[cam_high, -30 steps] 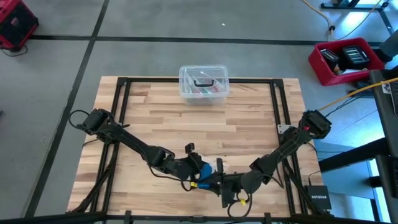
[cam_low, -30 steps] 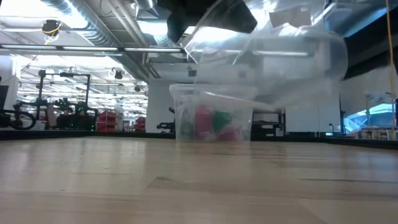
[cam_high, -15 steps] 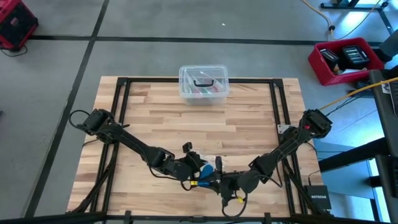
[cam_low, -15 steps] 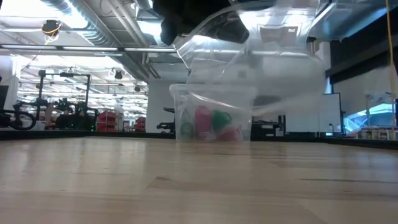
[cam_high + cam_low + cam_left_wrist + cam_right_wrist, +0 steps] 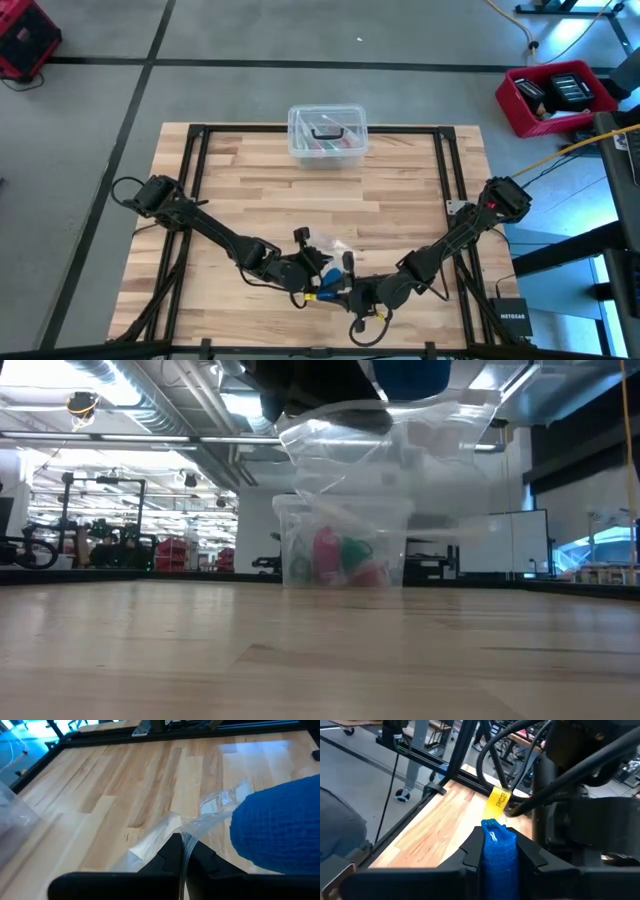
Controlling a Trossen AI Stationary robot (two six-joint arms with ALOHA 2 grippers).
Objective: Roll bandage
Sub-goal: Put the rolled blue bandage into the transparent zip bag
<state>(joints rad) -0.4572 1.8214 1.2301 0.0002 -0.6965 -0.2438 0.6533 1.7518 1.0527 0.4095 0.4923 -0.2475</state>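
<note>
The bandage is a compact blue roll (image 5: 347,263), held above the table's near middle; it also shows in the left wrist view (image 5: 280,832) and at the top of the low view (image 5: 414,372). My right gripper (image 5: 498,851) is shut on it. A small clear plastic bag (image 5: 330,245) hangs right beside the roll, clear of the table (image 5: 385,460). My left gripper (image 5: 182,851) is shut on this bag. The two grippers stand close together, tip to tip (image 5: 335,272). My left gripper pinches an edge of the clear bag (image 5: 186,839) between its two fingers, coming from the table's left. The bag is lifted clear of the table and spreads slack past the fingers. My right gripper pinches the blue roll (image 5: 496,836) between its two fingers, coming from the table's right. The roll stands out past the fingertips, clear of the table.
A clear lidded plastic box (image 5: 327,134) with red and green things inside stands at the middle of the table's far edge (image 5: 343,552). A black frame (image 5: 196,180) runs along the table's sides. Bare wood (image 5: 330,200) lies between the box and the grippers.
My right gripper has come down a little with the blue roll. The clear bag has changed shape: it was spread wide and now hangs narrower and more crumpled, showing on the far side of the grippers, with the blue roll above it.
</note>
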